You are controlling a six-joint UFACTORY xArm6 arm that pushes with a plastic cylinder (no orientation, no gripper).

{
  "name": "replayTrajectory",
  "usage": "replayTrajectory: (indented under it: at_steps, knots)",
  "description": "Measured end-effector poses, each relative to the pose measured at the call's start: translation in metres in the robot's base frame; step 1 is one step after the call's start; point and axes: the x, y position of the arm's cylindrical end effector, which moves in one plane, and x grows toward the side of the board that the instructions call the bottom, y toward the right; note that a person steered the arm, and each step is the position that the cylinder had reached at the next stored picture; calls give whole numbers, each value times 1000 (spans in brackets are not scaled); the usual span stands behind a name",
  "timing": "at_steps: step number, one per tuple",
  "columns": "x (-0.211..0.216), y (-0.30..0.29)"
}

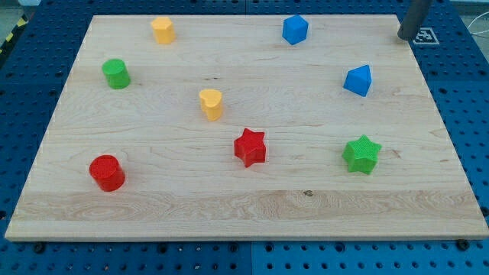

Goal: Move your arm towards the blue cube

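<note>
My tip [407, 38] is the lower end of the dark rod at the view's top right, at the board's far right corner. The blue cube [295, 30] sits near the view's top, well to the left of my tip. A second blue block, wedge-like [358, 80], lies below and to the left of my tip. My tip touches no block.
On the wooden board [244, 206] also lie a yellow block [163, 30] at top left, a green cylinder [116, 73], a yellow heart-like block [212, 104], a red star [250, 147], a green star [361, 154] and a red cylinder [107, 173]. A blue pegboard surrounds the board.
</note>
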Motion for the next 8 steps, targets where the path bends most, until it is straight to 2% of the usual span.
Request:
replayTrajectory:
  at_steps: [4,5,7,8]
  knots:
    - [3,-2]
    - [-18,-16]
    - [-56,-81]
    - [-56,-81]
